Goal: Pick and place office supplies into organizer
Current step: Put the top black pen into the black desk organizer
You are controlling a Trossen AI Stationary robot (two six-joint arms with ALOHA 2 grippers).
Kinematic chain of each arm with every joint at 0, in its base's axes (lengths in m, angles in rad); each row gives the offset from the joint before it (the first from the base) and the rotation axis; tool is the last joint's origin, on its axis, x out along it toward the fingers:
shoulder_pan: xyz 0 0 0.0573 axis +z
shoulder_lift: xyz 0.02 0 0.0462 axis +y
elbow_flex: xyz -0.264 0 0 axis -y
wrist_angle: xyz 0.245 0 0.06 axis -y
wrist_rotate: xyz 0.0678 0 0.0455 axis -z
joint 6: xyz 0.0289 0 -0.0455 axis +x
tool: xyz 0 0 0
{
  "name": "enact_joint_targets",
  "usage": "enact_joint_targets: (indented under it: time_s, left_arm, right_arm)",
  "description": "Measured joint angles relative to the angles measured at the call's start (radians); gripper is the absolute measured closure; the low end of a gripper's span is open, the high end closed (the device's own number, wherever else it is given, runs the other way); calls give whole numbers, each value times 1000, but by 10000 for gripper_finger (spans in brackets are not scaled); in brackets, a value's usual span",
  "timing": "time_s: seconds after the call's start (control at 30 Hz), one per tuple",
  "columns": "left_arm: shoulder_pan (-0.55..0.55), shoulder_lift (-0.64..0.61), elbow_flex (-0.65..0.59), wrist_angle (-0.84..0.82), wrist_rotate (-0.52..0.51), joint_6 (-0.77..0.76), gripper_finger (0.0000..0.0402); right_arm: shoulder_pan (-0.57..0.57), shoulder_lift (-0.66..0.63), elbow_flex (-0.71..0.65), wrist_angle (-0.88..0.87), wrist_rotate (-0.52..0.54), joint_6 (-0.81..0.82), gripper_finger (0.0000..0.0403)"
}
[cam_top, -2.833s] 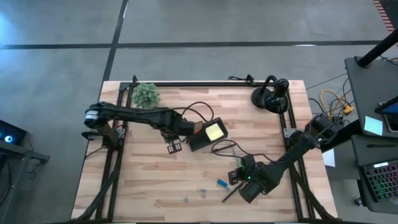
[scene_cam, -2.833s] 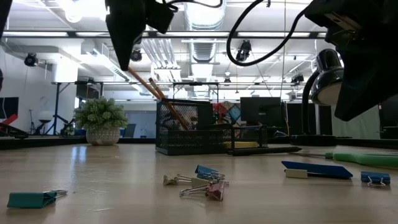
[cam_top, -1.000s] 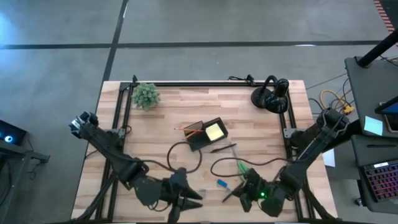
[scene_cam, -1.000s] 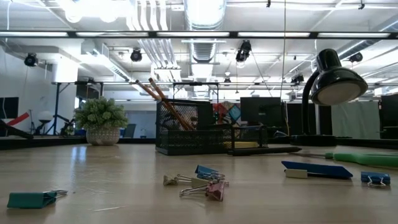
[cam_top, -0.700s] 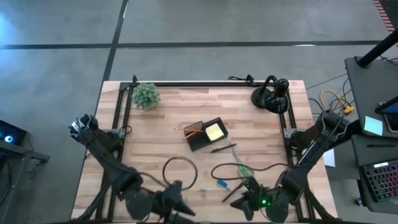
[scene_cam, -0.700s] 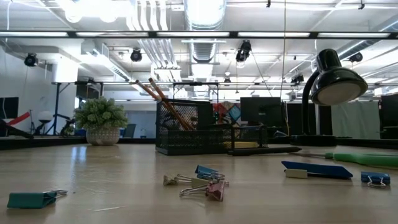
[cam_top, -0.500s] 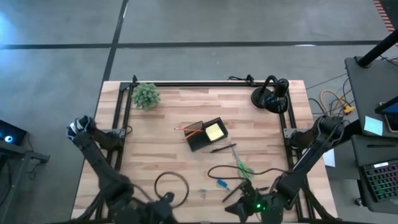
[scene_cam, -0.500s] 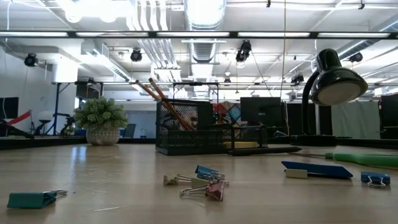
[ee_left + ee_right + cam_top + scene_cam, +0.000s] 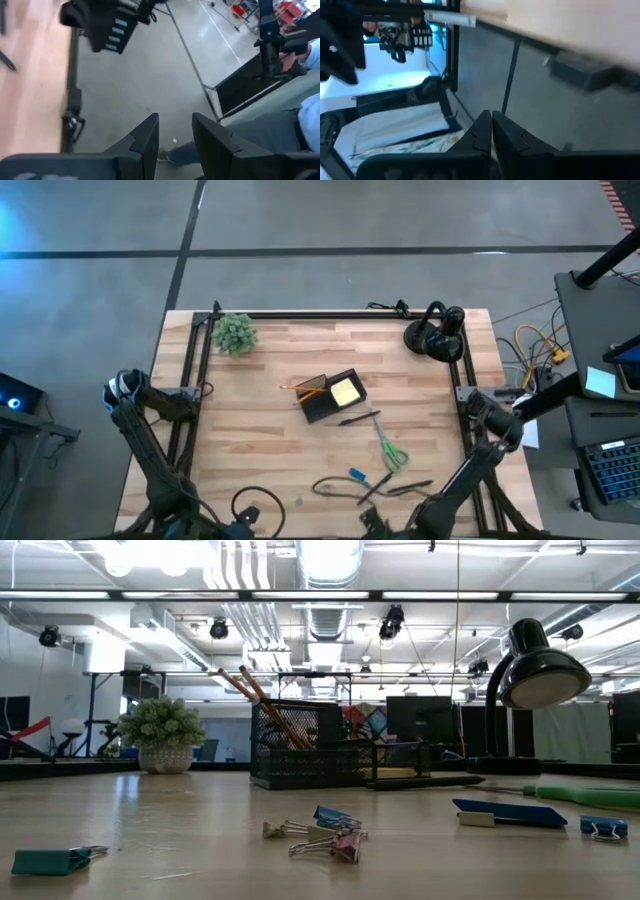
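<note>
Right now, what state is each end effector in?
Left end effector: open, empty, off the table's near edge.
Right end effector: shut, holding nothing, also off the table.

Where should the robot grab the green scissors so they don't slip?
Probably at the middle of the scissors, where the blades meet the green handles, coming straight down from above. They lie flat on the table, blades pointing away from the front edge, so a pincer closing across that narrow neck should hold best.

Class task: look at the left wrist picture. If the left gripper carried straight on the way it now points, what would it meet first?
Probably the grey floor beside the table. The left gripper, fingers apart and empty, points past the table's edge; nothing shows between them and the floor, though depth is hard to judge.
</note>
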Motion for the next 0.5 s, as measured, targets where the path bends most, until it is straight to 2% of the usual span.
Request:
enact_joint_targets:
  time_s: [0.13, 0.27, 0.5]
  left_arm:
    - [-29, 0, -58, 115, -3, -7, 298]
    - [-53, 0, -79, 150, 0, 0, 298]
    - [-53, 0, -80, 153, -2, -2, 298]
  right_arm:
    - [0, 125, 171, -1, -65, -7, 394]
    - [0, 226, 321, -21, -71, -53, 394]
    - [-1, 325, 533, -351, -67, -48, 394]
